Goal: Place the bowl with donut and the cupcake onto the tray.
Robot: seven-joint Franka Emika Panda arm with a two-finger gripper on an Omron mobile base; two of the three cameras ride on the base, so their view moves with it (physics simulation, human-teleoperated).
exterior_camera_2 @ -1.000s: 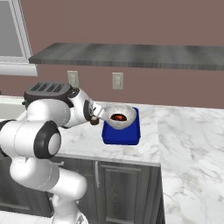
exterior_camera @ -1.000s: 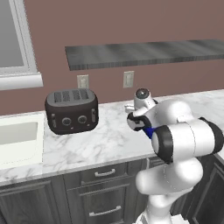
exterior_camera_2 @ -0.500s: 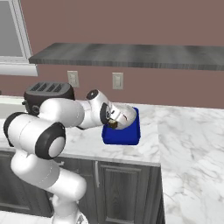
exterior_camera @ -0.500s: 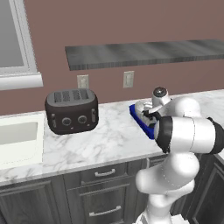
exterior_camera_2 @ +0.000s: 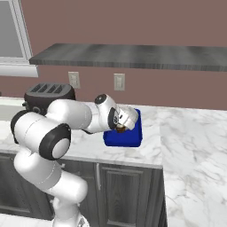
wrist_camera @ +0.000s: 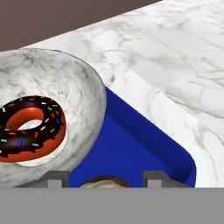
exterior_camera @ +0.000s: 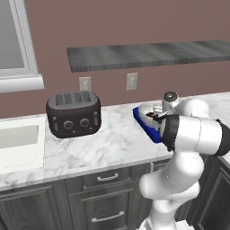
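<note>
The blue tray (wrist_camera: 144, 148) lies on the marble counter, and the pale bowl (wrist_camera: 87, 83) stands in its back part. Inside the bowl rests the dark sprinkled donut (wrist_camera: 30, 127). My gripper (wrist_camera: 106, 178) hovers just above the tray floor beside the bowl, shut on the cupcake (wrist_camera: 105, 182), whose brown top peeks between the finger tips. In the left base view the gripper (exterior_camera: 157, 117) sits over the tray (exterior_camera: 143, 120) next to the bowl (exterior_camera: 146, 111). In the right base view the hand hides the bowl; the cupcake (exterior_camera_2: 119, 129) hangs under it over the tray (exterior_camera_2: 128, 137).
A dark toaster (exterior_camera: 73, 113) stands on the counter left of the tray, with a sink (exterior_camera: 18, 141) further left. A grey shelf (exterior_camera: 148, 54) runs along the wall above. Bare marble counter (exterior_camera_2: 190, 133) stretches to the right of the tray.
My arm has swung right from beside the tray to over it, carrying the cupcake down next to the bowl. Bowl, donut and tray have stayed put.
</note>
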